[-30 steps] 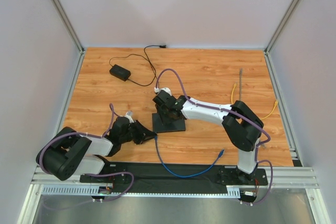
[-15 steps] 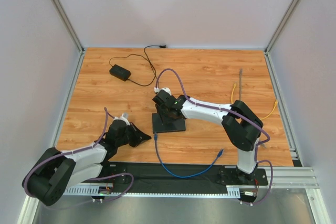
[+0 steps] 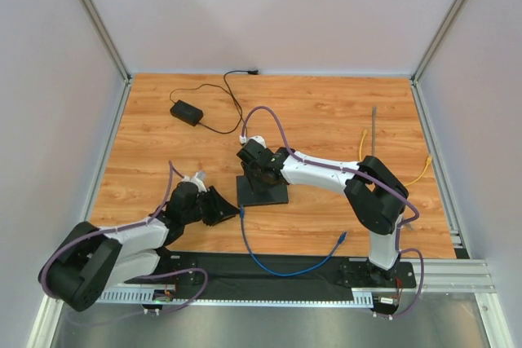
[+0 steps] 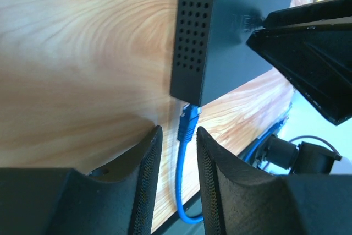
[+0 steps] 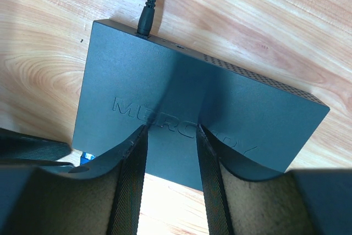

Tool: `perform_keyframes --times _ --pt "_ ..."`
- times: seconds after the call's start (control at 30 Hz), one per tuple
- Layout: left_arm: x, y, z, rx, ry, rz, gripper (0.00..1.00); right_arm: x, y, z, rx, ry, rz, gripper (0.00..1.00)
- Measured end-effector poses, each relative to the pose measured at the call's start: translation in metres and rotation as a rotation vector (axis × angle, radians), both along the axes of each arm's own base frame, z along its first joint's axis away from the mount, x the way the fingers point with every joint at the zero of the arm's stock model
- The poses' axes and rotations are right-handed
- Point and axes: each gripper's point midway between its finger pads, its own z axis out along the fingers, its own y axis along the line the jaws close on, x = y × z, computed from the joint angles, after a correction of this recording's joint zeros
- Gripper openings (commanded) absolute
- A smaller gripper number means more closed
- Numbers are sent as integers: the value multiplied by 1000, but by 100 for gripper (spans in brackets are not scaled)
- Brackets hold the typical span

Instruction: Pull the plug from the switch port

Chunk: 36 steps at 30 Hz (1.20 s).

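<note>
Since half a second back, left fingers (image 4: 147,163) shifted right; now open, flanking blue plug (image 4: 188,122), which is seated in switch's front edge, at its left corner. Right fingers (image 5: 132,169) spread, tips on switch top.

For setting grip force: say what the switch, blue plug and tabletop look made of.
Switch: probably matte black plastic, given embossed lettering and punched vent holes. Blue plug: seemingly smooth moulded plastic, slightly shiny. Tabletop: wood grain with light sheen, possibly laminate.
</note>
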Motion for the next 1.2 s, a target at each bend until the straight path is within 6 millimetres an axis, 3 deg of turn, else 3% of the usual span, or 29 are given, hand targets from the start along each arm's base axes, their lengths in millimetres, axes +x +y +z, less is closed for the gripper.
perform_keyframes --times 0.27,0.67,0.77,0.9,1.2 --pt "9 -21 -2 -80 16 -49 31 0 0 0 0 0 2 42" --pt "11 -20 -4 -101 19 -18 27 0 0 0 1 2 8 42" --pt "11 -20 -5 -99 21 -17 20 0 0 0 0 2 8 42" --pt "10 -22 -7 -113 34 -27 0 0 0 0 0 2 8 42" --pt "9 -33 -10 -197 46 -57 0 7 -3 1 -7 -19 -2 42"
